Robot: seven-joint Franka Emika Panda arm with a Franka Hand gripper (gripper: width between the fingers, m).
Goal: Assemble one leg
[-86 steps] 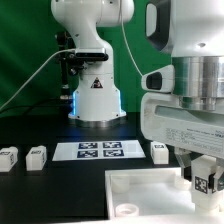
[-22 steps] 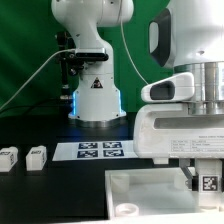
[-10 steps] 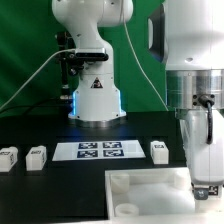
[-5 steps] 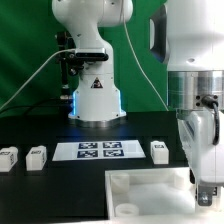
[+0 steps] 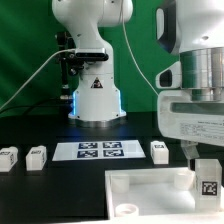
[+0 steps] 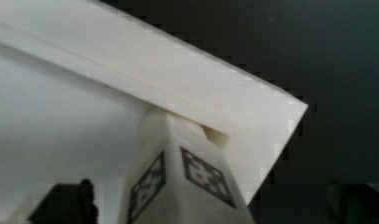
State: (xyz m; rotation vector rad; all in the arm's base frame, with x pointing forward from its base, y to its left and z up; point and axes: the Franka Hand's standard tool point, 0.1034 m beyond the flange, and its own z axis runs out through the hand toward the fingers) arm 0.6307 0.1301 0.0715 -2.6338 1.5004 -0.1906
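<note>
The arm hangs over the exterior view's right side of the black desk point(image 5: 40, 190), its gripper point(image 5: 208, 168) lowered above the near right corner of the wide white tray-like panel point(image 5: 150, 195). A leg point(image 5: 209, 181) stands upright there, its tag facing the camera, resting at the panel's corner right under the gripper. The fingers reach down just above and beside the leg's top, but from the exterior view I cannot tell whether they pinch it or stand spread.

From the wrist view, the same leg point(image 6: 182, 170) rises straight toward the camera against the panel's raised rim point(image 6: 186, 75), with two tagged faces showing. Dark finger tips point(image 6: 65, 203) show low at both edges of that picture, well apart from the leg's sides, so the gripper looks spread and not touching it.

Three more legs lie on the desk: two point(image 5: 9, 157) point(image 5: 36, 156) at the exterior view's left, one point(image 5: 158, 151) just right of the marker board point(image 5: 100, 151).
</note>
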